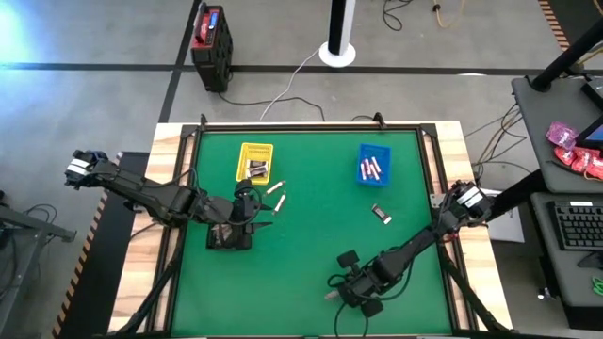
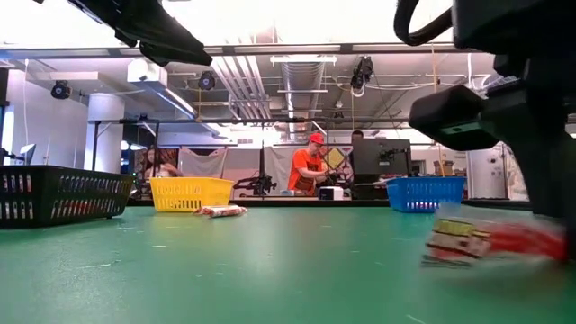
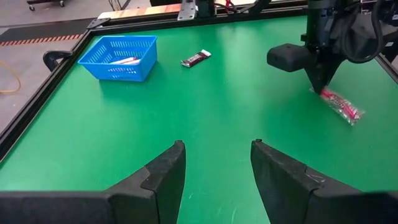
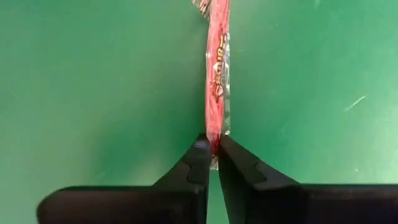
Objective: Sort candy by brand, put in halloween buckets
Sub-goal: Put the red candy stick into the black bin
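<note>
The right gripper (image 4: 212, 163) is down near the table's front edge, fingers pinching the end of a red candy (image 4: 217, 74) held up off the green mat (image 1: 311, 245). The left gripper (image 3: 214, 165) hovers by the black bin (image 1: 229, 237), fingers spread. 3 red candies sit in the blue bin (image 1: 374, 165).

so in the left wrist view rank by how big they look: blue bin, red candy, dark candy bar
1. blue bin, clearly largest
2. red candy, nipped by the right gripper
3. dark candy bar, a little smaller, but it lies farther off, so this is unsure
</note>
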### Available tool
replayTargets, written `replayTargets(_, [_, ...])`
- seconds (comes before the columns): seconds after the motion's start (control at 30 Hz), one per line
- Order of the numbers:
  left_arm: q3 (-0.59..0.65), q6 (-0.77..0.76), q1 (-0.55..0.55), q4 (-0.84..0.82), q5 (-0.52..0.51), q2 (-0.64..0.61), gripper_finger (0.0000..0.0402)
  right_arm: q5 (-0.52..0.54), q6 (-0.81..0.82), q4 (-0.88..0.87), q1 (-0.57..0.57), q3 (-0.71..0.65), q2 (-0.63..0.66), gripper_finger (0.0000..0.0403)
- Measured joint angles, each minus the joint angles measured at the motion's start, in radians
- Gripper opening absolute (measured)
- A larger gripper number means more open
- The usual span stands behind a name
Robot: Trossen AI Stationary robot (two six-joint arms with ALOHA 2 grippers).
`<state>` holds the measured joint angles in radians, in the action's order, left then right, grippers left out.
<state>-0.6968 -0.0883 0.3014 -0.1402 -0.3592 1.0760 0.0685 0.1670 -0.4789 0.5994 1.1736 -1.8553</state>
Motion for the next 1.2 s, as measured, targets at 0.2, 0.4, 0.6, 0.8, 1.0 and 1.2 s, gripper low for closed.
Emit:
replayTargets(0.2, [0.006,-0.011,0.004,0.033,0.004,0.006,0.0166,0.106,0.087,0.003,-0.046,-0.002,0.025,0.0014])
replayTargets(0.4, [0.031,0.039,0.027,0.121,0.186,0.06,0.0166,0.142,0.062,0.158,-0.144,-0.009,0.052,0.0013])
replayTargets(0.6, [0.052,0.052,0.064,0.148,0.251,0.105,0.0166,0.169,-0.061,0.518,-0.217,-0.09,0.051,0.0012])
replayTargets(0.8, [0.085,0.041,0.085,0.195,0.265,0.142,0.0166,0.194,-0.136,0.898,-0.257,-0.201,0.043,0.0012])
replayTargets(1.0, [0.084,0.038,0.084,0.258,0.219,0.181,0.0166,0.199,-0.2,1.072,-0.287,-0.239,0.037,0.0012])
replayTargets(1.2, [0.084,0.095,0.083,0.41,0.184,0.22,0.0166,0.194,-0.231,1.064,-0.307,-0.214,0.037,0.0012])
